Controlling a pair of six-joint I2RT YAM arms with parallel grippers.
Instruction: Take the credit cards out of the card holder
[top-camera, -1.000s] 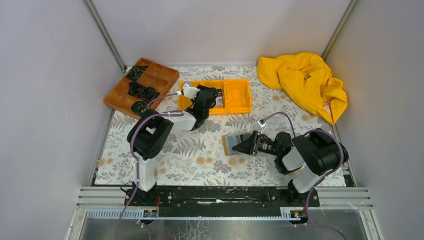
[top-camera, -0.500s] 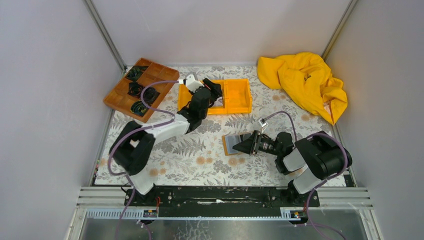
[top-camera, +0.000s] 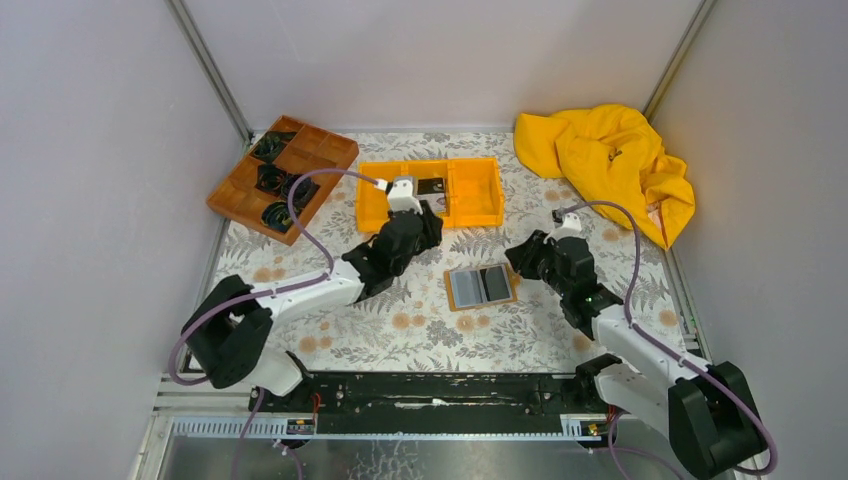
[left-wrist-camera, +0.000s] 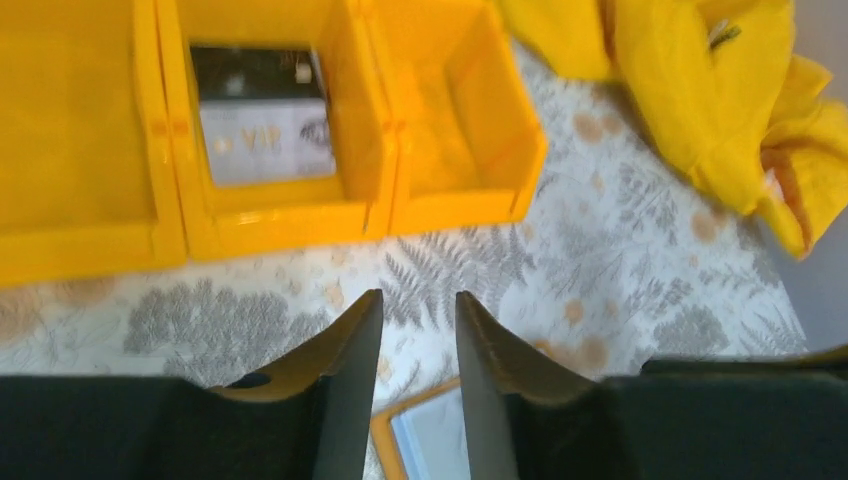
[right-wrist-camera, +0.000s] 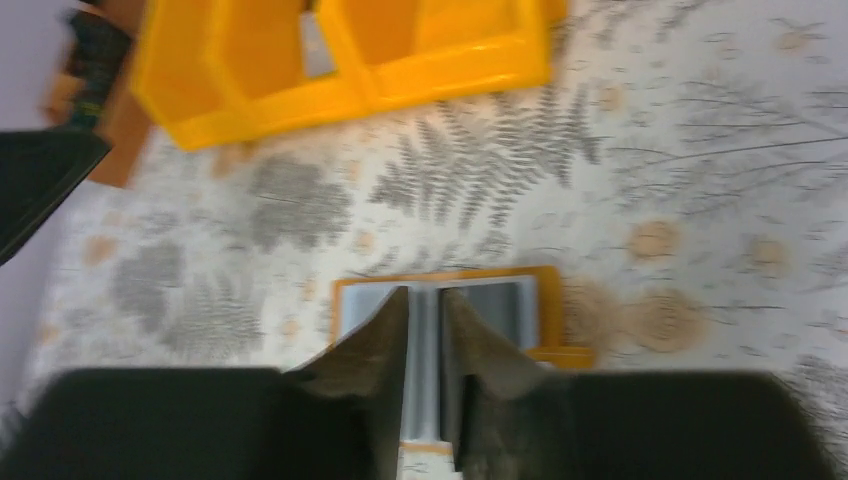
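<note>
On the table the bin stood beyond the holder, clear of it. The holder lay open and flat, its long axis left to right, just left of the right pincer. Its jaws were slightly apart, empty, in line with the fold. The left pincer, apart and empty, hung farther off. Two cards lay in the bin's middle compartment; whether the holder held more was unclear.

Yellow cloth crumpled at the desk's far right; orange bin at far centre; wooden tray far left, holding black coils, perhaps cables.
</note>
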